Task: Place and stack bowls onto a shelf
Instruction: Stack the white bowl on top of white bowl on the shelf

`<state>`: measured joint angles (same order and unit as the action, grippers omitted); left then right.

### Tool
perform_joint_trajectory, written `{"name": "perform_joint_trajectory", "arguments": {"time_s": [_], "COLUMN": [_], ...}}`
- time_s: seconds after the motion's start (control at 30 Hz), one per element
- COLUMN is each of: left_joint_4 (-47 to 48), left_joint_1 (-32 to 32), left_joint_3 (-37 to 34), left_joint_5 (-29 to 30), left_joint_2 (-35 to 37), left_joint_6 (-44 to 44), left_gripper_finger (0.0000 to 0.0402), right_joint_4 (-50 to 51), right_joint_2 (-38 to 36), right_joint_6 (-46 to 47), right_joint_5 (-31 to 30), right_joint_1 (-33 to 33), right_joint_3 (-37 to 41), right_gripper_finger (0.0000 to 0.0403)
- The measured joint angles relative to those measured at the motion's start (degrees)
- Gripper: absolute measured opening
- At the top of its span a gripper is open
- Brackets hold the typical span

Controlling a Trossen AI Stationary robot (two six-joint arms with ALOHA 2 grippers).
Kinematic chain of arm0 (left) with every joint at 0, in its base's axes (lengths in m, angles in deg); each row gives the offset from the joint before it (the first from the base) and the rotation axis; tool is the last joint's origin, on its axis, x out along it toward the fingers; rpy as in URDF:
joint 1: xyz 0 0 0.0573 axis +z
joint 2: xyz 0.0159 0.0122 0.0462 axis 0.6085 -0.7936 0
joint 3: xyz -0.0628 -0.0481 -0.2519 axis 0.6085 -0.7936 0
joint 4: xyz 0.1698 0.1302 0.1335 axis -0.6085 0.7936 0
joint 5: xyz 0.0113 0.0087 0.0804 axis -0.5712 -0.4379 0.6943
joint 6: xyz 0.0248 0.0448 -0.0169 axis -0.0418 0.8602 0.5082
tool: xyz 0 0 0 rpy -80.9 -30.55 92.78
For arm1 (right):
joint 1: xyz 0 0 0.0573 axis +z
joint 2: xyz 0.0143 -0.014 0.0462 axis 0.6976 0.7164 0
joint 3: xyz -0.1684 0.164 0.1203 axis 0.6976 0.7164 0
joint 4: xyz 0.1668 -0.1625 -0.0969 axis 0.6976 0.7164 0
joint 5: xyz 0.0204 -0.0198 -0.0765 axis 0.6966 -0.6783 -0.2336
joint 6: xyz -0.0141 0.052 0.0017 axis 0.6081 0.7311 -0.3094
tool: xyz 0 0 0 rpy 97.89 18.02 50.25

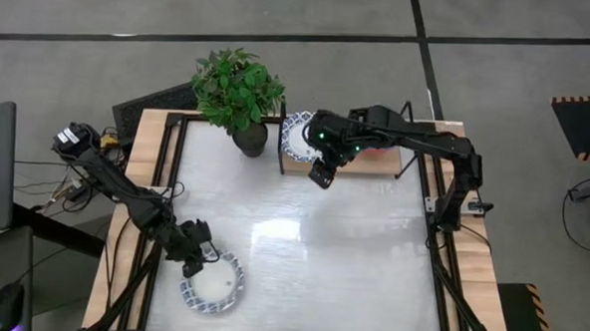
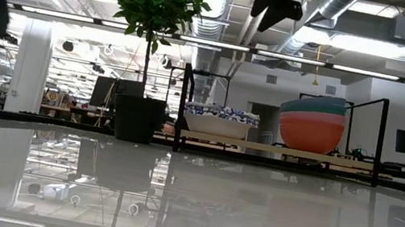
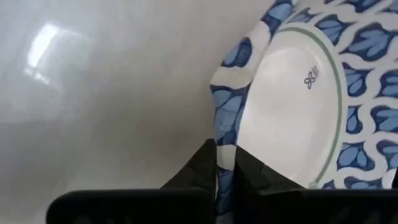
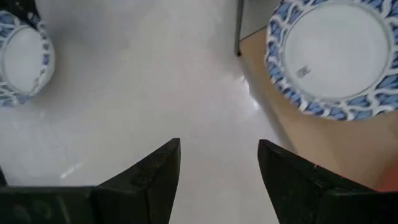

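A white bowl with a blue patterned rim (image 1: 213, 282) is at the table's near left, with my left gripper (image 1: 197, 253) shut on it; it also shows in the right wrist view (image 4: 22, 59). My right gripper (image 1: 323, 173) hangs open and empty above the table, just in front of the wooden shelf (image 1: 297, 167) at the far edge. On the shelf stand a second white-and-blue bowl (image 2: 221, 121) and a stack of bowls (image 2: 312, 124), pink below and teal on top. The right arm hides most of that stack in the high view. My left gripper pinches the bowl's rim (image 3: 225, 146) between its two fingers, one finger inside the bowl (image 3: 261, 177) and one outside (image 3: 199, 168). It comes slanting down from the table's left side. I cannot tell whether the bowl's base rests on the table.
A potted plant (image 1: 240, 95) in a dark pot (image 2: 136, 118) stands at the far left of the table, beside the shelf. The shiny tabletop (image 1: 331, 257) stretches between the two grippers. The shelf board (image 4: 292, 140) has black metal legs (image 4: 239, 28).
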<state>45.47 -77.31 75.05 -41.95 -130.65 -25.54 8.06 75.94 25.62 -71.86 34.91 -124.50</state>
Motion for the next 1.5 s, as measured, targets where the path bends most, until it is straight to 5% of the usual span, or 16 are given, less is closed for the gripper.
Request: {"name": "perform_joint_trajectory", "arguments": {"time_s": [0.3,0.63,0.8,1.5], "left_joint_4": [-5.5,-23.1,-24.3,-32.3], "left_joint_1": [11.0,21.0,23.2,26.8], "left_joint_3": [0.0,0.0,0.0,0.0], "left_joint_5": [12.3,21.2,23.0,25.2], "left_joint_2": [0.0,0.0,0.0,0.0], "left_joint_6": [-1.5,11.3,14.3,21.7], "left_gripper_finger": [0.0000,0.0000,0.0000,0.0000], "right_joint_4": [-1.0,-24.9,-31.7,-37.7], "right_joint_2": [0.0,0.0,0.0,2.8], "right_joint_6": [14.1,19.2,19.9,18.2], "right_joint_5": [-15.9,-16.5,-17.8,-15.2], "right_joint_1": [9.0,14.9,15.1,16.9], "right_joint_3": [4.4,17.3,19.9,19.7], "right_gripper_finger": [0.0240,0.0240,0.0240,0.0240]}}
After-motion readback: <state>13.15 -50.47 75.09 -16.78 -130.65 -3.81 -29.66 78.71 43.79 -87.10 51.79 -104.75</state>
